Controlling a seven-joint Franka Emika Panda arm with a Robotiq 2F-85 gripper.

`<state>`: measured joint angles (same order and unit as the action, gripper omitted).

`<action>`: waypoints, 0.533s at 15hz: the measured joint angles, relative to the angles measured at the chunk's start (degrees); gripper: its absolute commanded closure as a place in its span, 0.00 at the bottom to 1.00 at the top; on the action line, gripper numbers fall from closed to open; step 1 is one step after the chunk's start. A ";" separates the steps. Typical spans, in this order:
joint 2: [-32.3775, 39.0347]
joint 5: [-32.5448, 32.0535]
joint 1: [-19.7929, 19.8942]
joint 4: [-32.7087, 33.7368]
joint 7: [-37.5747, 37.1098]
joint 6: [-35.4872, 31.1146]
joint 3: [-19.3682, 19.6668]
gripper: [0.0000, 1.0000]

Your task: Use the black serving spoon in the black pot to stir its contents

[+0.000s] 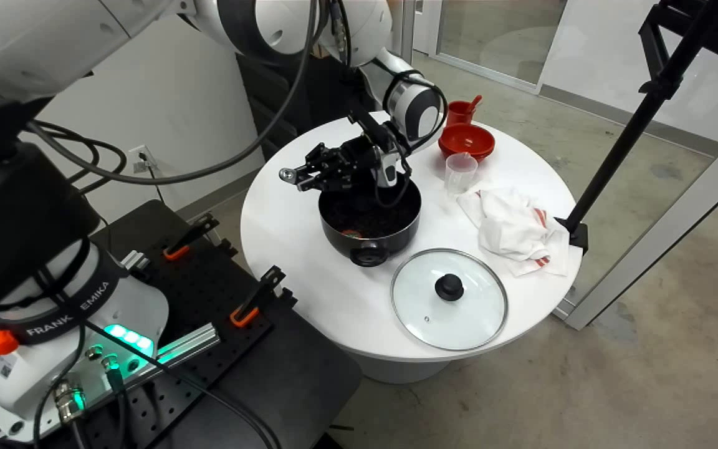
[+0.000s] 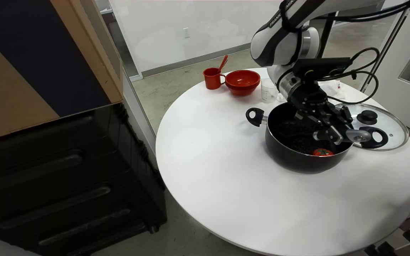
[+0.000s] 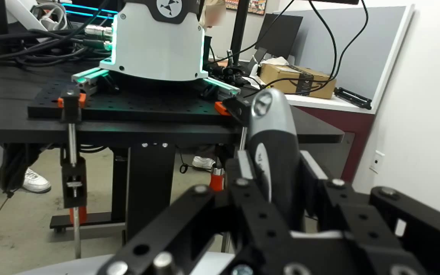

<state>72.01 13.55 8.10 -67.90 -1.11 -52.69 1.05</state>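
Note:
The black pot (image 1: 338,238) stands on the white table, its outer wall also in an exterior view (image 2: 290,161). Its contents are small dark pieces (image 2: 303,144) and a red tomato-like piece (image 2: 322,152), which also shows in an exterior view (image 1: 351,234). My gripper (image 3: 279,164) is shut on the handle of the black serving spoon (image 3: 277,152), between both pads. The handle's grey end sticks out past the fingers in both exterior views (image 1: 288,175) (image 2: 358,136). The gripper is low over the pot's opening and rim. The spoon's bowl is hidden or too dark to tell.
A glass lid (image 1: 421,312) with a black knob lies beside the pot. Red bowls (image 1: 468,140), a red cup (image 1: 459,113), a clear measuring cup (image 1: 460,171) and a white towel (image 1: 515,231) are on the table. The pot's side handles (image 2: 255,117) stick out.

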 measured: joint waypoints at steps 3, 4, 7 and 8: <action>-0.01 -0.31 -2.74 -0.83 0.21 0.10 -0.46 0.92; -0.01 -0.40 -3.25 -1.10 0.25 0.25 -0.47 0.92; -0.49 -0.54 -3.46 -2.14 0.53 1.47 -0.43 0.92; -0.89 -0.62 -3.22 -2.58 1.03 2.21 -0.36 0.92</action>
<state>71.13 12.94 4.88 -70.48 -0.08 -50.48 0.70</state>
